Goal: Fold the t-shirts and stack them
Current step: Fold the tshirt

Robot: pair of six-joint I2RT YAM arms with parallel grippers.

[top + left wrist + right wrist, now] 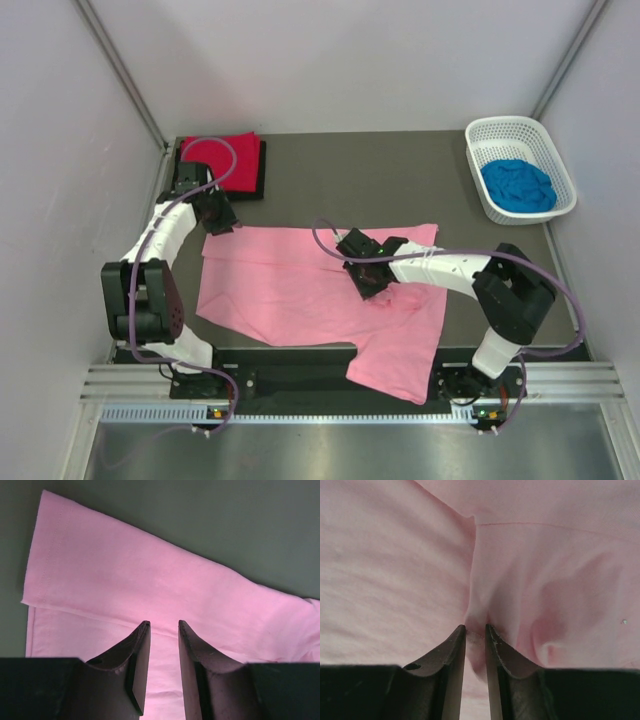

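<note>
The light pink t-shirt (290,290) lies spread across the middle of the dark table, one sleeve hanging towards the near edge. My left gripper (222,222) hovers over its far left corner. In the left wrist view this gripper (164,624) is open, with flat pink cloth (125,575) below and nothing between the jaws. My right gripper (368,288) is down on the shirt's middle. The right wrist view shows it (475,627) part open at a raised ridge of pink cloth (395,570). A red t-shirt (222,160) lies folded on a black one (262,180) at the far left.
A white lattice basket (520,125) at the far right holds the crumpled bright blue t-shirt (517,185). Grey walls close the table on three sides. Bare tabletop (400,180) lies between the red stack and the basket.
</note>
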